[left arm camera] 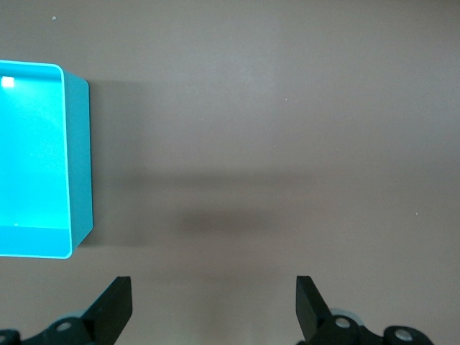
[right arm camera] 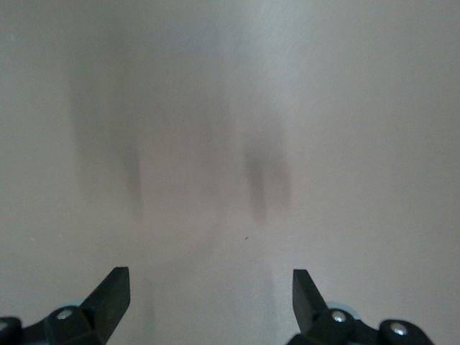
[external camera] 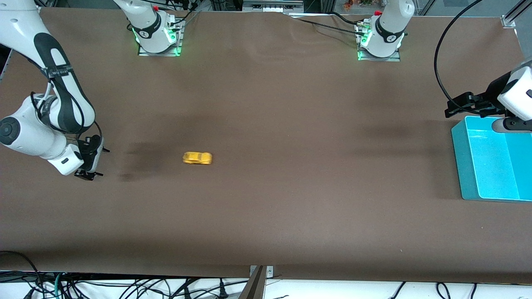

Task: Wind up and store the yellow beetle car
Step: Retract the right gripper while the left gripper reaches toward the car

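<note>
While the left arm waited and the right arm moved at their own ends of the brown table (external camera: 266, 216), the tiny bright yellow toy beetle car (external camera: 197, 158) sat on its wheels toward the right arm's end, rounded body side-on. The right gripper (external camera: 92, 162), jaws apart, hung well apart from it. The left gripper (external camera: 467, 104), jaws apart, hovered just beside the teal plastic bin (external camera: 462, 166).
</note>
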`<action>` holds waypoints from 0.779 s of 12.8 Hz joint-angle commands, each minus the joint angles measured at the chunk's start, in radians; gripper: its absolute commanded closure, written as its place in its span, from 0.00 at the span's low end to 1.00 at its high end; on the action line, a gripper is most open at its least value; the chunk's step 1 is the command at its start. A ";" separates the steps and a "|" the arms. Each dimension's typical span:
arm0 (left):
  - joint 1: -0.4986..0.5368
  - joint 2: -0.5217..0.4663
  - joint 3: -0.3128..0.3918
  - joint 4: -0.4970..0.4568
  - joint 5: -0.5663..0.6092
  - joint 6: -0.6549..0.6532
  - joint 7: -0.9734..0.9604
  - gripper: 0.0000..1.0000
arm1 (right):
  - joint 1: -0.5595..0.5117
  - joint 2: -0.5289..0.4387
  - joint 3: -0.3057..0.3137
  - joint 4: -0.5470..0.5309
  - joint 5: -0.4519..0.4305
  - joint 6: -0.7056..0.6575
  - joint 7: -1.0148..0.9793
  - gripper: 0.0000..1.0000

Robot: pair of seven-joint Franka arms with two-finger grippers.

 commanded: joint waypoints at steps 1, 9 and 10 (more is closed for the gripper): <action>-0.001 0.011 0.001 0.022 -0.012 -0.004 -0.006 0.00 | -0.008 -0.132 0.035 -0.012 0.000 -0.087 0.128 0.00; 0.005 0.011 0.001 0.022 -0.010 -0.004 -0.008 0.00 | 0.038 -0.511 0.069 -0.012 0.018 -0.461 0.815 0.00; 0.005 0.012 0.002 0.021 -0.010 -0.004 -0.006 0.00 | 0.048 -0.535 0.067 -0.009 0.047 -0.495 0.899 0.00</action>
